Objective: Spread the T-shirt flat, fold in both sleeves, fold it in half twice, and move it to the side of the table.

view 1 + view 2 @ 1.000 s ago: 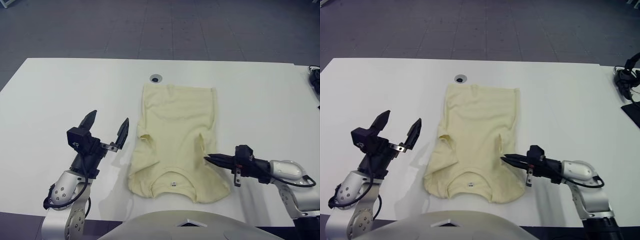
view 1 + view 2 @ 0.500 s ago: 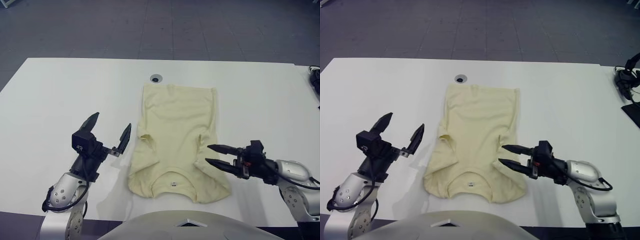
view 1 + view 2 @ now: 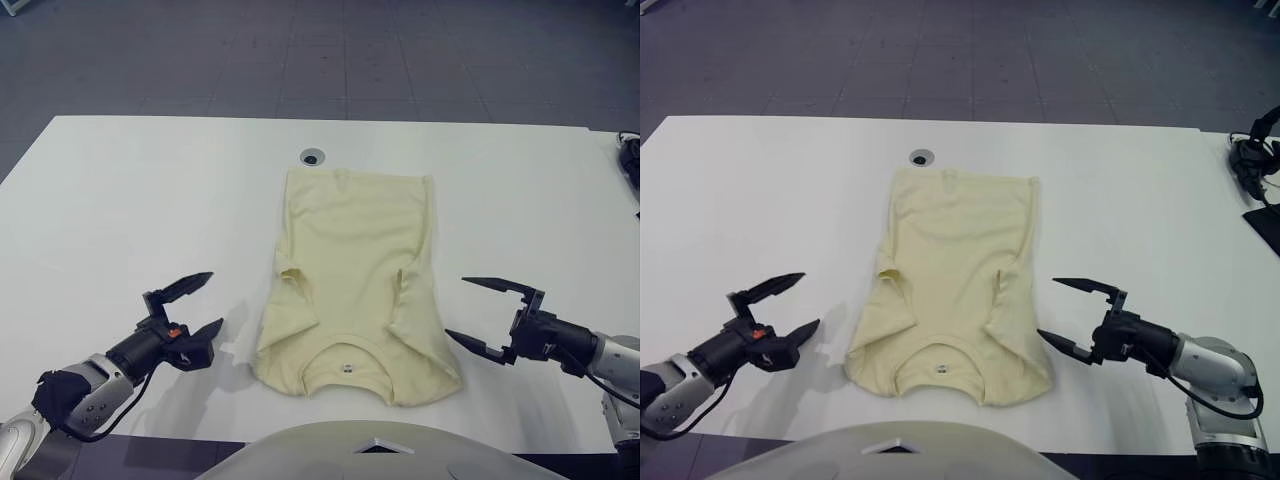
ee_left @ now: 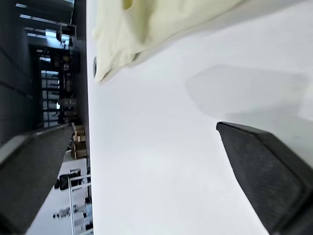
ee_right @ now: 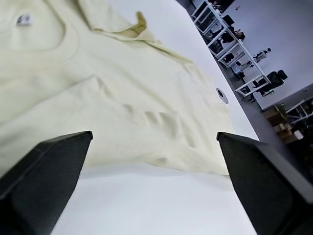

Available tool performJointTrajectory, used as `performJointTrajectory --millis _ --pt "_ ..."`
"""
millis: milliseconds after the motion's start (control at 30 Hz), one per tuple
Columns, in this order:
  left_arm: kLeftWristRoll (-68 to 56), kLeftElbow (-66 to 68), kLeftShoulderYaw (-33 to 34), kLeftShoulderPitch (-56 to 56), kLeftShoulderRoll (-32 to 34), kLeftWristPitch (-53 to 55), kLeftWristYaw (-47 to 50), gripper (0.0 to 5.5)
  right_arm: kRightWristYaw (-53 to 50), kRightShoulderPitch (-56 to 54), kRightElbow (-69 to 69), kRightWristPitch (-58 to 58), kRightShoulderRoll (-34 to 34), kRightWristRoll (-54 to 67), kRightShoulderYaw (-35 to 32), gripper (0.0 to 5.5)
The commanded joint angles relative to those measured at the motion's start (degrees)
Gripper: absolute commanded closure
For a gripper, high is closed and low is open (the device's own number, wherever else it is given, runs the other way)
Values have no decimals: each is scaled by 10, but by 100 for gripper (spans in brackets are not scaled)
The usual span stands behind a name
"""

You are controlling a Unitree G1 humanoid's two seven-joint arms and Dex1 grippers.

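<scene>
**T-shirt flat at mid-table, sleeves in; both pincers open and off the cloth**

T-shirt (image 3: 350, 290): pale yellow, lying lengthwise in the middle of the white table (image 3: 120, 200). The collar is at the robot's end and the hem is at the far end. The small neck label (image 3: 347, 367) sits inside the collar. Both sleeves are turned in over the body, the left as a bunched fold (image 3: 289, 276) and the right as a longer crease (image 3: 410, 290). The outline is narrow at the hem and wider at the shoulders. There is some wrinkling along the right side. It has not yet been folded in half.

A round grommet hole (image 3: 312, 157) is set in the tabletop just beyond the hem's left corner, not covered by cloth.

Left gripper (image 3: 215, 298): to the shirt's left, near the table's near edge and low over the bare surface. Its jaws are spread wide with nothing between them. It is clear of the cloth, with a strip of table showing between it and the shoulder. The left wrist view shows the two dark fingers (image 4: 264, 181) framing white tabletop, with the shirt beyond.

Right gripper (image 3: 456, 307): at the shirt's right side, level with the shoulder. It is also splayed wide and empty. Its nearer fingertip is just beside the cloth edge; I cannot tell whether it touches. The right wrist view looks across the shirt between the fingers (image 5: 44, 171).

Dark cables (image 3: 1250, 150) lie at the table's far right edge, well apart from the shirt.
</scene>
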Motion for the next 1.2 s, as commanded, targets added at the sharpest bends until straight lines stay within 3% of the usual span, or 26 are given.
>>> performJointTrajectory --millis 33,133,400,800,1033,1200 --pt "99 -15 -87 -3 67 -123 -34 10 5 -23 142 -337 -71 -142 18 11" --pt "91 -16 -101 -16 62 -129 -41 41 -12 -12 147 -375 -77 -174 35 10" --pt "104 3 -144 -64 48 -127 -47 204 -115 -33 169 -397 -94 -245 68 10" --pt "102 31 -140 -82 56 -113 -43 426 -228 -62 167 -388 -100 -337 108 223" --pt "102 30 -141 -64 54 -120 -33 548 -268 -46 160 -298 -135 -308 178 345" --pt "89 22 -136 -35 53 -119 -32 550 -267 -35 157 -220 -171 -231 239 424"
